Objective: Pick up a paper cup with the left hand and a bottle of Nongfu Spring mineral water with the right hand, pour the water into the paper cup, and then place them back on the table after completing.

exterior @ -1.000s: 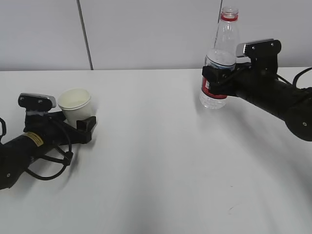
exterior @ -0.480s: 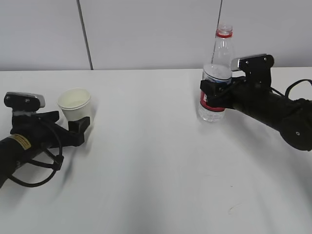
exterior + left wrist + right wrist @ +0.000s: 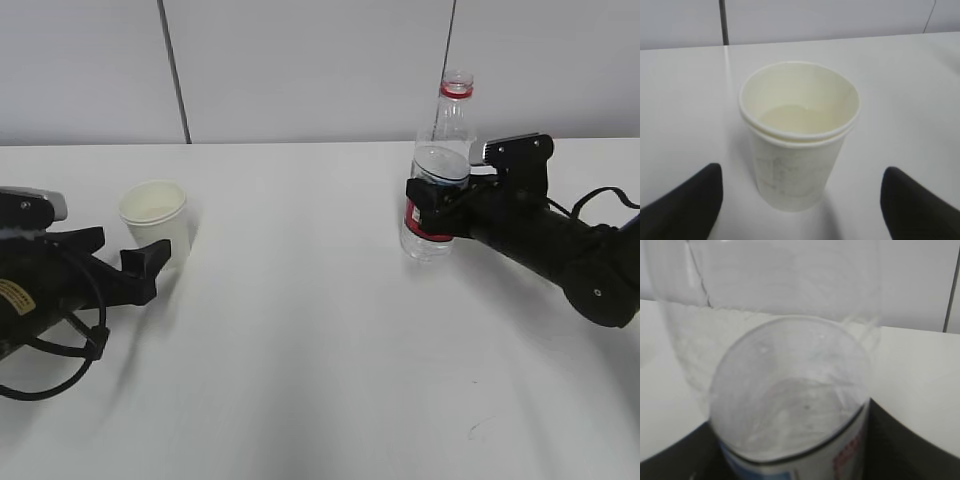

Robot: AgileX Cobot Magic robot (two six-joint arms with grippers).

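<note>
A white paper cup (image 3: 156, 217) stands upright on the white table (image 3: 300, 330) at the left, with water in it (image 3: 799, 135). My left gripper (image 3: 115, 262) is open and sits just in front and to the left of the cup, apart from it; its two black fingertips (image 3: 687, 197) flank the cup's base in the left wrist view. A clear water bottle (image 3: 436, 170) with a red label and no cap stands upright at the right, its base at the table. My right gripper (image 3: 430, 205) is shut on the bottle's label band. The bottle (image 3: 790, 390) fills the right wrist view.
A grey wall with a dark vertical seam (image 3: 175, 70) runs behind the table. Black cables (image 3: 50, 370) loop under the left arm at the table's left edge. A faint scuff mark (image 3: 478, 428) lies at the front right.
My left gripper has drawn back from the cup to the left. My right gripper has lowered the bottle to the table and shifted slightly left.
</note>
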